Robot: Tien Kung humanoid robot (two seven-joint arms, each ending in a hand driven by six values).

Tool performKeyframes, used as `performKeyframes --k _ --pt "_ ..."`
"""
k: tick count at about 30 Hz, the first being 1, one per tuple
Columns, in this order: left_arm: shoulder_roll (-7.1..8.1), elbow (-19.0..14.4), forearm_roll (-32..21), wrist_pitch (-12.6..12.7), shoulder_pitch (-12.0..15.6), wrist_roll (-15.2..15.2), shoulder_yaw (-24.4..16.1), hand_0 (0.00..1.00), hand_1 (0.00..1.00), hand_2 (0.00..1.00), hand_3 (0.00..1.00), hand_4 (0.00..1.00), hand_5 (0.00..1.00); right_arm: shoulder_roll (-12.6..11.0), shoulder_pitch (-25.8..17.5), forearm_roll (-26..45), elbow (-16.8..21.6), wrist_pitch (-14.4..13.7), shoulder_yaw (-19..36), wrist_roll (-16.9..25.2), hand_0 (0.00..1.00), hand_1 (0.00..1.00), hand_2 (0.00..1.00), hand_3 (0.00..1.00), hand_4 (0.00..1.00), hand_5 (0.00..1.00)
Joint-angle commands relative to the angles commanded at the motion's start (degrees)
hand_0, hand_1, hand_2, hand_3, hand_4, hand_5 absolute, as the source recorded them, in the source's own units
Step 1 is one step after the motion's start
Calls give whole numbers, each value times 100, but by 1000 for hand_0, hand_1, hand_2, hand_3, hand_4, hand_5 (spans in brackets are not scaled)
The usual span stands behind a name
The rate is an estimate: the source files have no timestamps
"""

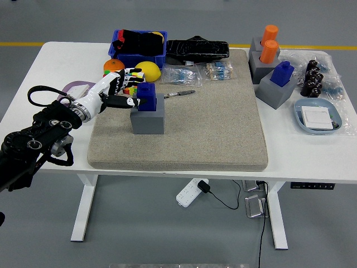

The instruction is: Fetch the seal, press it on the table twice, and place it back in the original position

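Left robot hand (118, 94): fingers loosely spread, thumb tip at the left side of the blue seal (146, 97), nothing gripped. Seal stands upright, long axis vertical, seated in the grey block (148, 119) on the left part of the beige mat (184, 120) on the tabletop (50, 67). Mat to the block's right and front lies bare; a pen (179, 94) lies just behind-right.

A lab or test workshop is showing: white adjustable table (50, 61), grey floor with yellow line (22, 43), cables underneath.
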Motion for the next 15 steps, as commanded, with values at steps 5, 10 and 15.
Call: performKeyframes --k 5,10,15 --pt "-49 5 -15 20 50 18 -3 925 792 771 886 892 2 6 -4 3 1 1 -8 0 758 674 667 615 765 491" --pt "-96 15 -39 62 71 18 3 925 792 771 886 892 2 11 3 7 2 0 -16 2 758 674 667 615 765 491" --pt "-146 38 -97 112 67 35 21 912 767 719 881 867 2 20 11 15 14 -2 -22 3 758 674 667 616 767 492"
